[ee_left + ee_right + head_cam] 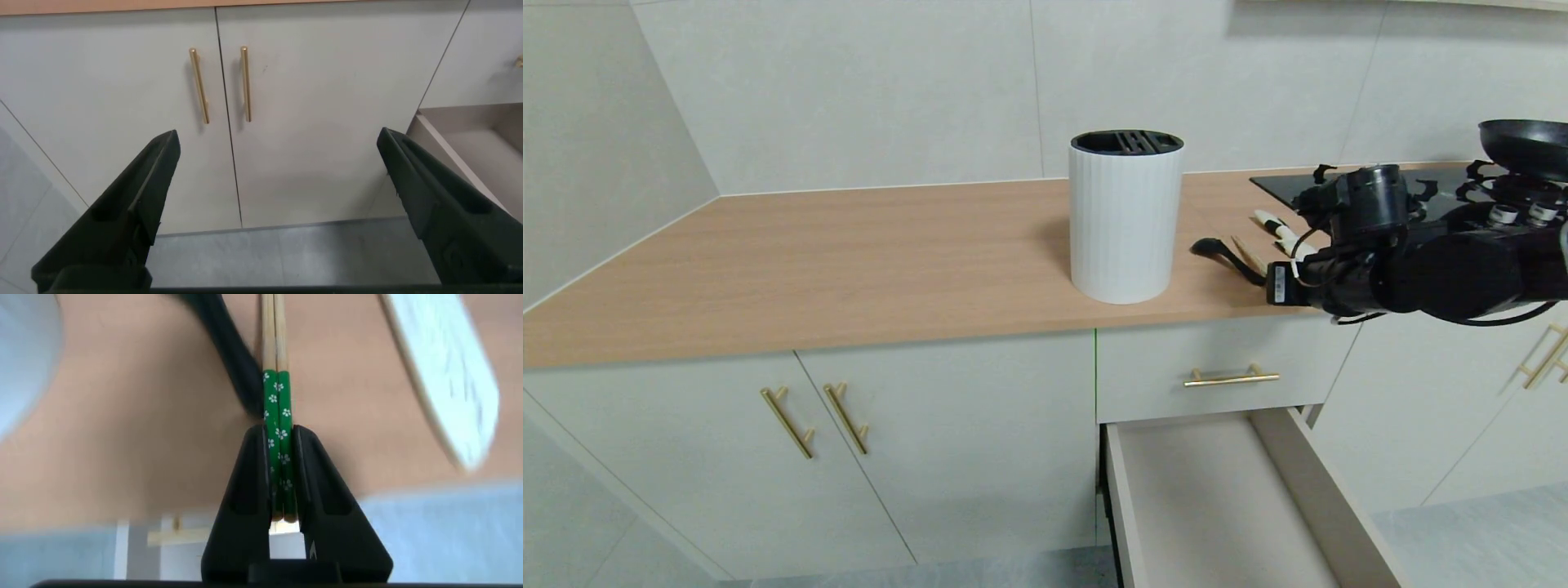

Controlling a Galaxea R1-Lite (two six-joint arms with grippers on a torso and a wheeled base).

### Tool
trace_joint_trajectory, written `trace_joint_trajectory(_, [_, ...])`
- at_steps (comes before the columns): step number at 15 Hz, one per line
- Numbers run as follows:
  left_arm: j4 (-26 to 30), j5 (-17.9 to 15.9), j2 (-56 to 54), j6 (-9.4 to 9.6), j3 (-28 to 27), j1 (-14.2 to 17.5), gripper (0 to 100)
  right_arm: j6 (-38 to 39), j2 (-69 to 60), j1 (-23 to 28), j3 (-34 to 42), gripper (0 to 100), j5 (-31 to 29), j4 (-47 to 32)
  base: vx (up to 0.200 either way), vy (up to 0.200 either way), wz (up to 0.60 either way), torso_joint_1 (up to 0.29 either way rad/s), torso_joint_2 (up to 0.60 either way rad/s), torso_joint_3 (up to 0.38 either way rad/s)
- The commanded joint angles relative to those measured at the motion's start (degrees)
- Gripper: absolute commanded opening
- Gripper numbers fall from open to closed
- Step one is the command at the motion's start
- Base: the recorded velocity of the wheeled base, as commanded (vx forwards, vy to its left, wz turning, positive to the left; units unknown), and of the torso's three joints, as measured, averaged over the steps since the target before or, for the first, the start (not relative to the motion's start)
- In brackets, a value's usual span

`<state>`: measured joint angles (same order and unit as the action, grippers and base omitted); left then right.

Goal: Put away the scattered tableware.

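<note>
Light wooden countertop [849, 261] carried the white ribbed cylindrical holder [1125, 220]. A pale drawer [1217, 490] stood open below the holder. Left gripper [278, 204] gaped, low and left of the holder. Right of the holder lay a black-handled utensil [1217, 249], a white knife [1278, 230] and green-ended bamboo chopsticks [270, 392], the last clamped in the right gripper [279, 445]. Judged: nothing stowed yet.

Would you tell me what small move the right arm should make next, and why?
Probably lift straight up: the right gripper has its jaws shut on the chopsticks, which lie on the countertop near the white utensil holder.
</note>
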<state>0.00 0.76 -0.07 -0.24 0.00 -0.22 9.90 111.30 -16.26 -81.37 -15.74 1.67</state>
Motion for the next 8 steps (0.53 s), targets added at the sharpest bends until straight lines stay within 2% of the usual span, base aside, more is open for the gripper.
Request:
trace_joint_trajectory(1, [0.0,0.0,0.1,-0.02,0.0,0.0,100,3.3,-8.0,-0.2,1.0,0,0.4,-4.7,0.000,0.000,0.00,0.000,0.00,0.000])
trace_joint_trajectory(6, [0.0,0.0,0.1,-0.02,0.0,0.0,100,4.8,-20.2,-0.3,13.0,0,0.4,-5.5,0.000,0.000,0.00,0.000,0.00,0.000])
trace_joint_trajectory(8, [0.0,0.0,0.1,-0.02,0.0,0.0,100,4.5,-23.7,-0.3,17.5,0,2.2,-5.2,0.000,0.000,0.00,0.000,0.00,0.000])
